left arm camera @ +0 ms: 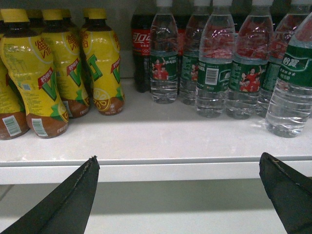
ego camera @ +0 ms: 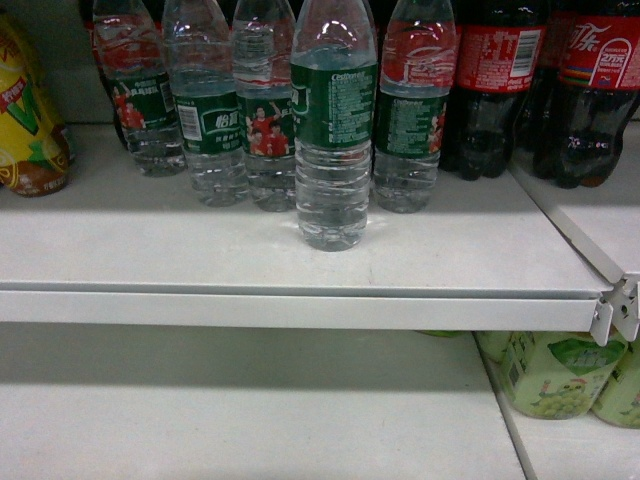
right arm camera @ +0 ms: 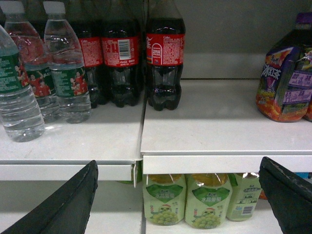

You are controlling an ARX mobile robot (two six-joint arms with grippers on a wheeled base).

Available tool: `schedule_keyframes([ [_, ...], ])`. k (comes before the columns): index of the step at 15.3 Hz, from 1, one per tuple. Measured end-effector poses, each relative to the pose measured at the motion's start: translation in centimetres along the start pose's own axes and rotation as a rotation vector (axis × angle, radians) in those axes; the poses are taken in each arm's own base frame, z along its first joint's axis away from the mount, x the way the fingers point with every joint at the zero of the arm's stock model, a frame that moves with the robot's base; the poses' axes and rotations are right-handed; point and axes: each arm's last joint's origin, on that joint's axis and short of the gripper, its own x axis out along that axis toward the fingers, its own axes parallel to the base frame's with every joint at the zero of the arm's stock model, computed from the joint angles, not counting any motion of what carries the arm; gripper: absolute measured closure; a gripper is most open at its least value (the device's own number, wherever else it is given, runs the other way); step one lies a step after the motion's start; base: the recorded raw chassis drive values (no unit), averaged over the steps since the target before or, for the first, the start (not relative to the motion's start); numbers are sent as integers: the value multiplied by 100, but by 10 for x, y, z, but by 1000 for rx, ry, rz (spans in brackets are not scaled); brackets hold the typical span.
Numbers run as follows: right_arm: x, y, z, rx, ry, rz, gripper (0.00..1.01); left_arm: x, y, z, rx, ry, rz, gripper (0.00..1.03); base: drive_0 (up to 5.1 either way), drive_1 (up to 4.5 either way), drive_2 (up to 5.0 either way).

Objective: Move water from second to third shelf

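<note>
L gripper point(left arm camera: 178, 195) & R gripper point(right arm camera: 178, 195): fingers spread, empty.

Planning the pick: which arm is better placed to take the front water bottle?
Probably the left. Its open gripper faces the water row, the front water bottle at its view's right edge. The right gripper, also open, faces mainly the cola bottles.

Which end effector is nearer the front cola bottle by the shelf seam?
Right. The right end effector, open, faces the cola bottle squarely, short of the shelf edge. The left end effector sits further left, facing water bottles and yellow drinks.
</note>
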Motion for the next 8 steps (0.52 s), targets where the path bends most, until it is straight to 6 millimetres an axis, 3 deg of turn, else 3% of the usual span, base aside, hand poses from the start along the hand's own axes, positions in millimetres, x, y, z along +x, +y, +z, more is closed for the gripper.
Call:
schedule_keyframes([
  [8, 0, 0, 0, 0, 0, 0, 3, 0, 0, 0, 0, 0, 0, 5, 0, 0, 0],
])
